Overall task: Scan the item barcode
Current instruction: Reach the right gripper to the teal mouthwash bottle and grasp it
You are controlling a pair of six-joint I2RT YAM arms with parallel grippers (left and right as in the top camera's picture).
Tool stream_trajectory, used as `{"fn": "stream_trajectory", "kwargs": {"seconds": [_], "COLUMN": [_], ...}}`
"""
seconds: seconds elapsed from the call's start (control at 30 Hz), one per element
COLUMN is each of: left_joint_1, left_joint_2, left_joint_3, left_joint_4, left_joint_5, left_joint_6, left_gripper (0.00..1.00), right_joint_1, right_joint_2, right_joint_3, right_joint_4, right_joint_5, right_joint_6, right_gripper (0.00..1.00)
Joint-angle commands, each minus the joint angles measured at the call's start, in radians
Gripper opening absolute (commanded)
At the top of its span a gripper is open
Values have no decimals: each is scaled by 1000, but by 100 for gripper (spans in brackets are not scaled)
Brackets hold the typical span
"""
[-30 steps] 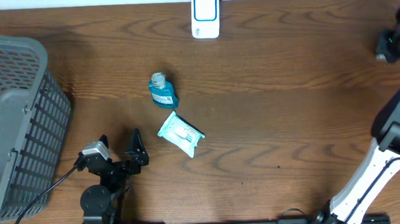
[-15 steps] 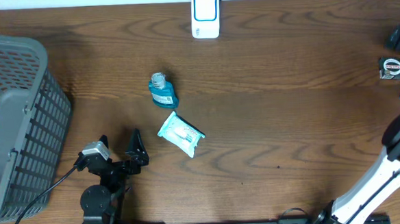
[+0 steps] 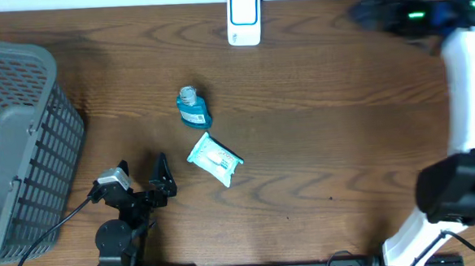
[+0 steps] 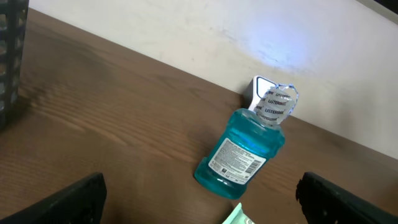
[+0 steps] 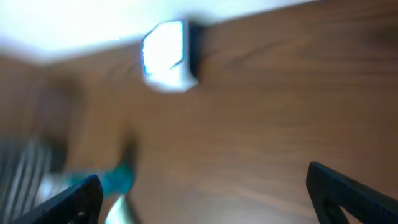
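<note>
Both my pincers open, empty: left pincer (image 3: 142,175) low at near surface (image 3: 344,144) edge, right pincer (image 5: 211,206) high up, well right of scanner (image 3: 244,19). Bottle (image 3: 194,107) stands upright mid-surface, label to the side, beside packet (image 3: 215,159). Nothing gripped, so I judge scan not begun.

Teal-blue mouthwash bottle (image 3: 193,108) with a white label, mint-and-white packet (image 3: 214,159), white scanner (image 3: 244,19) faced in blue, grey slatted basket (image 3: 18,144), dark brown wood-grain table (image 3: 327,128).
</note>
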Motion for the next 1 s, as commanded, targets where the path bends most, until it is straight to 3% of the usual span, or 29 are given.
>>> {"fn": "stream_trajectory", "kwargs": {"seconds": [0.0,0.2,0.3,0.67,0.97], "left_joint_1": [3,3,3,3,3], "left_joint_2": [-3,-3,-3,-3,-3], "left_joint_3": [-18,-18,-18,-18,-18], "left_joint_4": [-33,-33,-33,-33,-33], "left_joint_5": [-13,-13,-13,-13,-13], "left_joint_6": [1,2,1,2,1], "left_gripper": [98,98,98,98,98], "right_joint_1": [145,396,491,664,713], "right_joint_2": [-2,4,14,18,74], "right_joint_3": [-3,-6,-16,-260,-331], "right_joint_4": [-22,-120,-127,245,504], "right_joint_5": [-56,-28,16,110,151], "right_joint_6": [-213,-552,-621,-626,-531], "right_gripper": [99,99,99,99,99]}}
